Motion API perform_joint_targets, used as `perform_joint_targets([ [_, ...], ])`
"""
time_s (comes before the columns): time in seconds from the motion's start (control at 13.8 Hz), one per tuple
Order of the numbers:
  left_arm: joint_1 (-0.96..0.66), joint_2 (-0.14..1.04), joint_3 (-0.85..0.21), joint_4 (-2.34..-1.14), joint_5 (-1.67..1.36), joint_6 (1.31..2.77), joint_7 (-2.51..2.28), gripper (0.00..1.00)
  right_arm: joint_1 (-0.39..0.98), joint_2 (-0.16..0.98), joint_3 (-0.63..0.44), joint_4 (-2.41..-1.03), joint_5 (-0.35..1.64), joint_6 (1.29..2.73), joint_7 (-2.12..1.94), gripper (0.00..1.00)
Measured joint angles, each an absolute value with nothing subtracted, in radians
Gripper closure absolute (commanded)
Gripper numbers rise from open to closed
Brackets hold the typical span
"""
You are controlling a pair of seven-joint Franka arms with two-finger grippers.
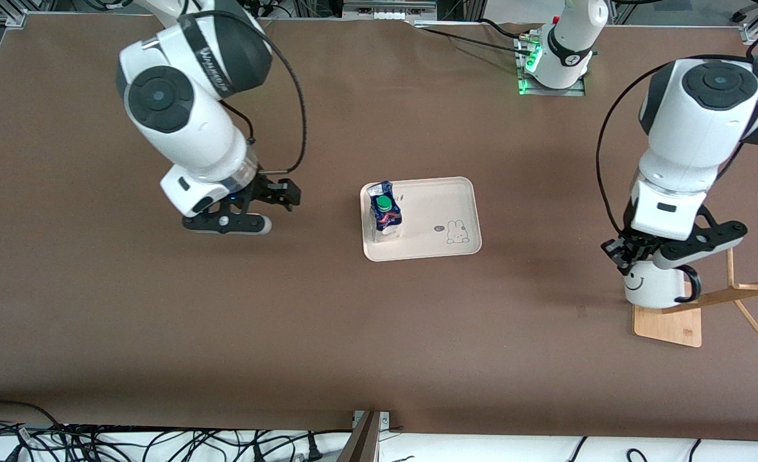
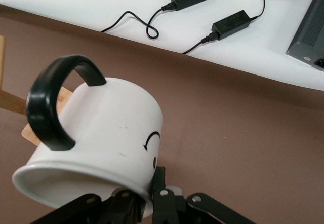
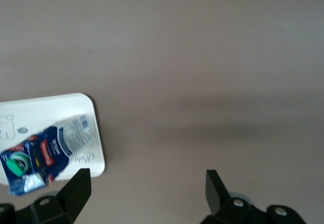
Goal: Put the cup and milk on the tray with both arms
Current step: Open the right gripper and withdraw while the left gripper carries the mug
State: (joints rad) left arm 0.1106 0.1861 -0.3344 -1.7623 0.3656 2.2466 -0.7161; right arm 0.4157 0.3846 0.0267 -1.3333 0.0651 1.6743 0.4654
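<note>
The milk [image 1: 385, 210] stands upright on the cream tray [image 1: 443, 199], at the tray's end toward the right arm; it also shows in the right wrist view [image 3: 43, 153] on the tray [image 3: 55, 107]. My right gripper [image 1: 282, 196] is open and empty above bare table beside the tray. My left gripper [image 1: 629, 253] is shut on the rim of the white smiley cup [image 1: 651, 285], held over the bamboo rack base [image 1: 667, 324]. In the left wrist view the cup [image 2: 106, 133] fills the lower left of the frame, its black handle [image 2: 53, 102] up, one finger [image 2: 162, 193] outside the rim.
A bamboo rack with slanting pegs [image 1: 738, 292] stands at the left arm's end of the table. Cables and power bricks [image 2: 230, 24] lie on the white surface past the table's front edge. The left arm's base [image 1: 561, 58] stands at the table's back edge.
</note>
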Motion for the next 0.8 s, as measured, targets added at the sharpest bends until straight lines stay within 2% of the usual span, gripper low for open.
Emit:
perform_joint_targets([
  [0.29, 0.111, 0.180, -0.385, -1.762, 0.372, 2.199, -0.594, 1.00, 0.395, 0.313, -0.144, -1.337, 0.156, 1.526, 0.235, 0.00],
  [0.58, 0.111, 0.173, -0.420, -1.756, 0.372, 2.133, -0.514, 1.00, 0.374, 0.226, -0.210, -1.396, 0.161, 1.460, 0.130, 0.00],
  [0.8, 0.111, 0.170, -0.463, -1.702, 0.372, 1.952, -0.498, 1.00, 0.368, 0.146, -0.229, -1.463, 0.113, 1.433, 0.108, 0.00],
])
